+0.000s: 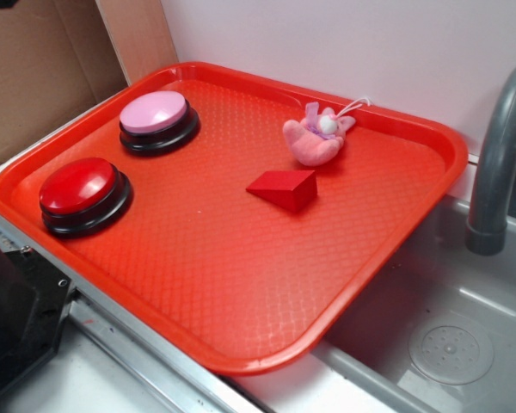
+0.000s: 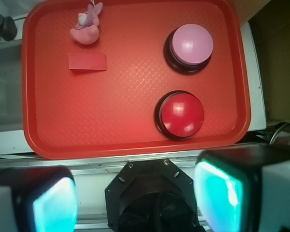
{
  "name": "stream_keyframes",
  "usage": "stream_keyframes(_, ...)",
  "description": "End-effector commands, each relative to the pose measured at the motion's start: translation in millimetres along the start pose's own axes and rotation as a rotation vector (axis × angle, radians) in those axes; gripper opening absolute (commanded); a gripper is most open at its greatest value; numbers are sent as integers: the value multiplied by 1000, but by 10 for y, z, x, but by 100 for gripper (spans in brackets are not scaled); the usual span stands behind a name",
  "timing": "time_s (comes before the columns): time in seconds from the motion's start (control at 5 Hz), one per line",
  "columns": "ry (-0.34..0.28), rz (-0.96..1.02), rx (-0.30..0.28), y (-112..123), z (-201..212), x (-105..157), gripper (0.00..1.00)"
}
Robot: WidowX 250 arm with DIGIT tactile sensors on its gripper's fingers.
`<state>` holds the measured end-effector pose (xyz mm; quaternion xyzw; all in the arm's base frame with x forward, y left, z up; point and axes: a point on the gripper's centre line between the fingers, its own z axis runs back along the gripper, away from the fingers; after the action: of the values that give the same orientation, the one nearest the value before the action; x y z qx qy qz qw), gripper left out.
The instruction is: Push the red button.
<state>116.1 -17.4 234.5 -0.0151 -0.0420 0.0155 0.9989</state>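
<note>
High over the tray point(image 2: 38, 140), the pincer point(image 2: 135, 198) hangs open, facing down.

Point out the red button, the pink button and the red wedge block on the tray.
red button point(image 1: 77, 185), exterior view, on its dome top.
pink button point(image 1: 154, 112), exterior view, on its dome top.
red wedge block point(image 1: 279, 183), exterior view, on its sloping top face.

glossy red button point(image 1: 77, 187); textured plastic tray point(image 1: 241, 258)
</note>
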Motion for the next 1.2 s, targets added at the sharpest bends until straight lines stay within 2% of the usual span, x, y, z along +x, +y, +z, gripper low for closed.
stream_keyframes(0.0,0,0,0,0,0,0,100)
stream_keyframes(0.2,20,141,45,463,-283,215,100)
stream_keyframes(0.4,-74,153,122,507,-430,464,100)
stream_keyframes(0.6,-50,162,194,492,-755,483,100)
stream_keyframes(0.8,-23,169,239,612,-1050,254,100)
stream_keyframes(1.0,16,202,235,858,-1246,166,100)
